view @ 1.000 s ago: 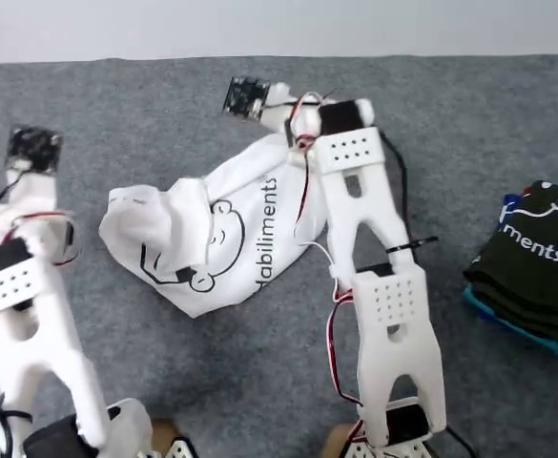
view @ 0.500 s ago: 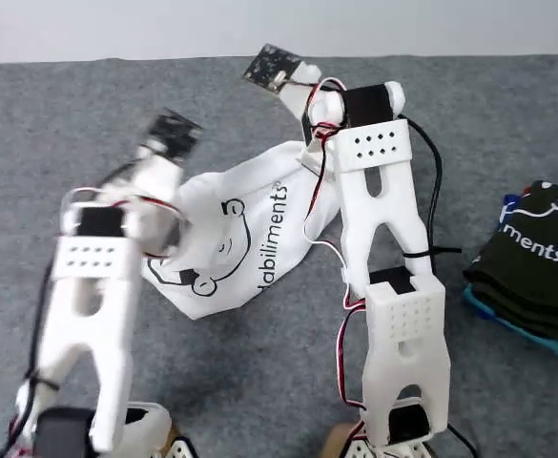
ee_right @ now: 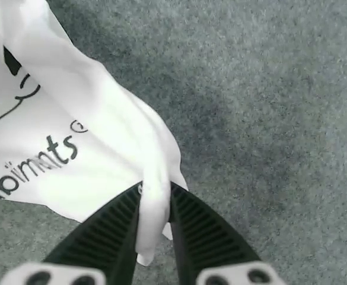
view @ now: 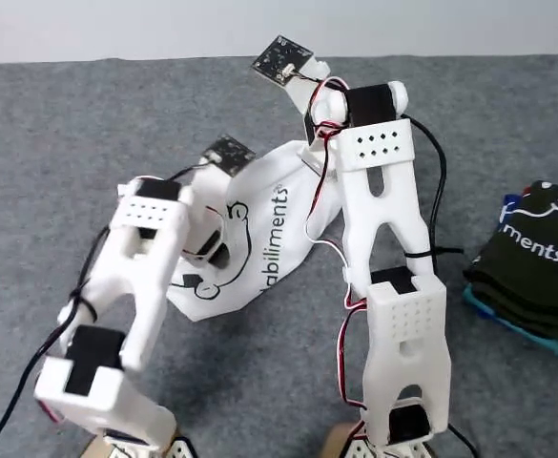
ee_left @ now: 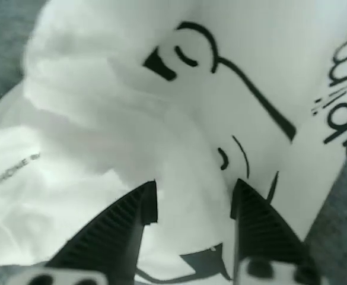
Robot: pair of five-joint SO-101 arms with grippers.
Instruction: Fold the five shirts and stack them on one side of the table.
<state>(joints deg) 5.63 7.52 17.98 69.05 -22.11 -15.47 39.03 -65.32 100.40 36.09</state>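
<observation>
Right hand (ee_right: pixel 155 191) pinching shirt (ee_right: pixel 72 136), seemingly raised

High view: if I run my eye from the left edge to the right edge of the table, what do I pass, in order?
left arm → white shirt, crumpled on the grey table → right arm → stack of folded shirts at the right edge
</observation>
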